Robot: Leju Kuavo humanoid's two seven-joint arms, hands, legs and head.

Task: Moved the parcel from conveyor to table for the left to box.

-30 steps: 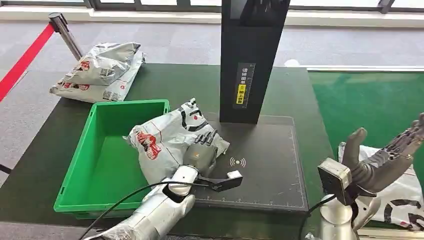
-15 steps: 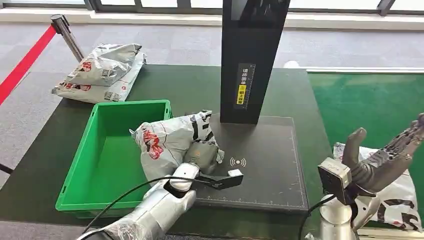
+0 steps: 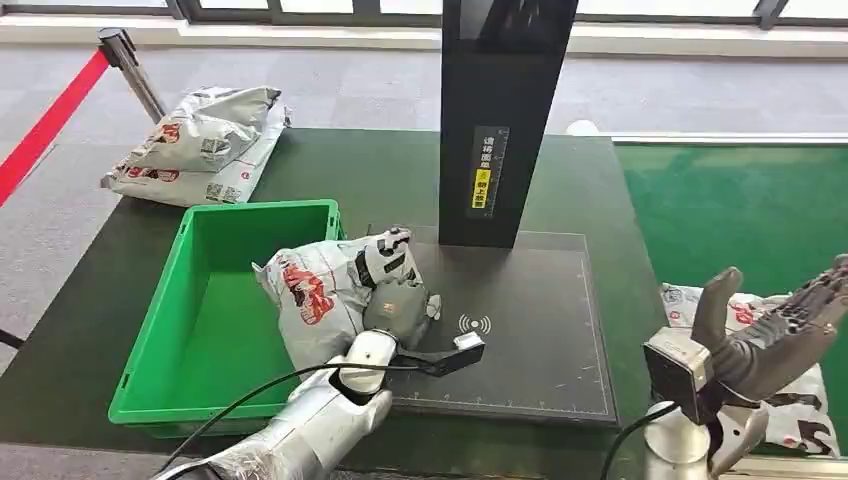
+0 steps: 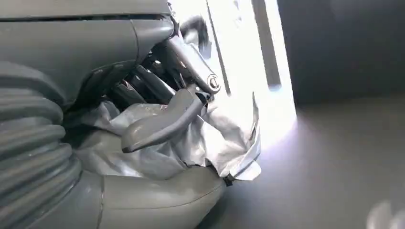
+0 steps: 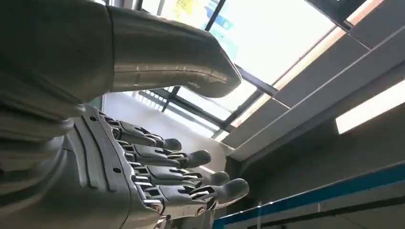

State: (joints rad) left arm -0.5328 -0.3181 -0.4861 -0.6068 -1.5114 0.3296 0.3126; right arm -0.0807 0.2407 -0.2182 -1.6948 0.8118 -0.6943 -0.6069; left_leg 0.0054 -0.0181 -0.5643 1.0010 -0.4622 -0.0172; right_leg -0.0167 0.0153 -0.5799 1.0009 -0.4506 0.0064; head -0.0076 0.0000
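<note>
While our left hand (image 3: 398,307) grips the parcel (image 3: 325,290) over the green bin's (image 3: 160,318) right wall, it looks soft, light and slippery; bunched film holds best. Our right hand (image 3: 775,335) hangs spread, empty.

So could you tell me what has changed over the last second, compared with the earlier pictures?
The left hand has kept its grip on the grey parcel and held it about where it was, so it still overhangs the bin's right wall. The right hand, open, has barely moved. The bin and the parcels stacked at the far left have stayed put.
</note>
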